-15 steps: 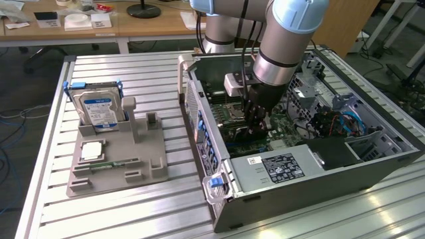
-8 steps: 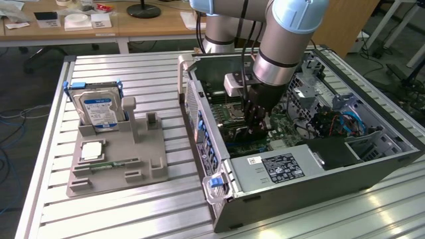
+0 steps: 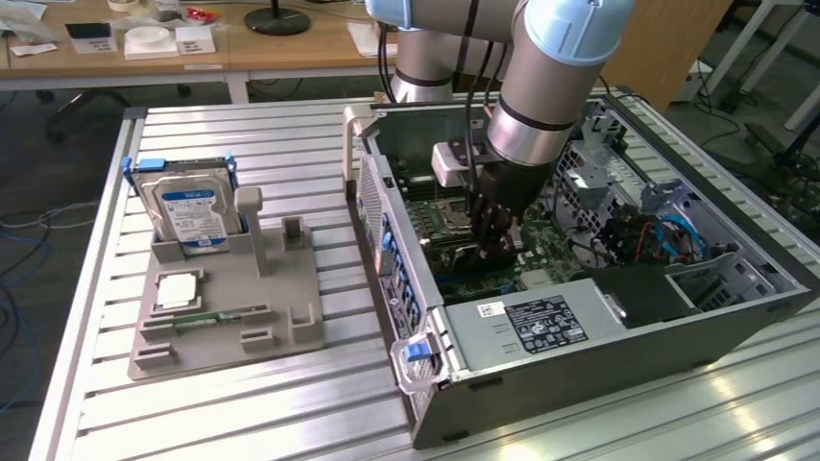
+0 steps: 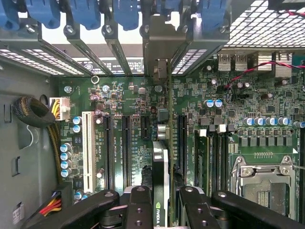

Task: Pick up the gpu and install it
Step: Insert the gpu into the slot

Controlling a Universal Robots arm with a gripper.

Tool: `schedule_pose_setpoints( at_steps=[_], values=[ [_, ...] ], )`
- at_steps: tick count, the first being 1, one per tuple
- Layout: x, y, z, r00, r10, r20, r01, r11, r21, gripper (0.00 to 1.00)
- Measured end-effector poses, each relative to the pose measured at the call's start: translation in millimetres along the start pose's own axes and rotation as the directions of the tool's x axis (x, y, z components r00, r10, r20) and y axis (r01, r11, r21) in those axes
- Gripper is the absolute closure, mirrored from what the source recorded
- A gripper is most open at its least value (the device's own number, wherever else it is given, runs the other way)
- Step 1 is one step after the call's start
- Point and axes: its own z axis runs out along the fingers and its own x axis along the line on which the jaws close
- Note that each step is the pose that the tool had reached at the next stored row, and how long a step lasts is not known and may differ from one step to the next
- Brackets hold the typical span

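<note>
The gpu (image 4: pixel 161 157) stands edge-on over the green motherboard (image 4: pixel 128 95), between two long black expansion slots. Its silver bracket end (image 4: pixel 159 43) reaches the row of rear slot openings under the blue clips. My gripper (image 4: pixel 162 210) is shut on it, one black finger (image 4: pixel 138 207) on each side of the card's near end. Whether the card sits fully in a slot cannot be told. In the exterior view the gripper (image 3: pixel 494 248) reaches down into the open computer case (image 3: pixel 615 336), low over the board.
On the slatted table at the exterior view's left, a grey fixture tray (image 3: pixel 244 317) holds an upright hard drive with a blue label (image 3: pixel 190 206) and a slim memory stick (image 3: pixel 205 317). Inside the case are the power supply (image 3: pixel 544 322), cables and drive cages.
</note>
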Motion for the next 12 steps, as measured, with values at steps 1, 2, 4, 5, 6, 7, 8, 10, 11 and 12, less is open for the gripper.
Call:
schedule_pose_setpoints(
  at_steps=[1, 2, 4, 5, 6, 7, 8, 10, 11, 12],
  values=[
    [0.0, 0.0, 0.0, 1.0000, 0.000, 0.0000, 0.000, 1.0000, 0.0000, 0.74],
    [0.0, 0.0, 0.0, 1.0000, 0.000, 0.0000, 0.000, 1.0000, 0.0000, 0.74],
    [0.0, 0.0, 0.1, 1.0000, 0.000, 0.0001, 0.000, 1.0000, 0.0000, 0.74],
    [0.0, 0.0, 0.1, 1.0000, 0.000, 0.0001, 0.000, 1.0000, 0.0001, 0.74],
    [0.0, 0.0, 0.1, 1.0000, 0.000, 0.0002, 0.000, 1.0000, 0.0000, 0.74],
    [0.0, 0.0, 0.5, 1.0000, 0.000, 0.0003, 0.000, 1.0000, 0.0001, 0.74],
    [-0.1, 0.0, 1.2, 1.0000, 0.000, 0.0010, 0.000, 1.0000, 0.0004, 0.74],
    [0.0, 0.0, 1.2, 1.0000, 0.000, 0.0008, 0.000, 1.0000, 0.0003, 0.74],
    [0.0, 0.0, 1.1, 1.0000, 0.000, 0.0006, 0.000, 1.0000, 0.0002, 0.74],
    [0.0, 0.0, 1.1, 1.0000, 0.000, 0.0004, 0.000, 1.0000, 0.0001, 0.74]
  ],
)
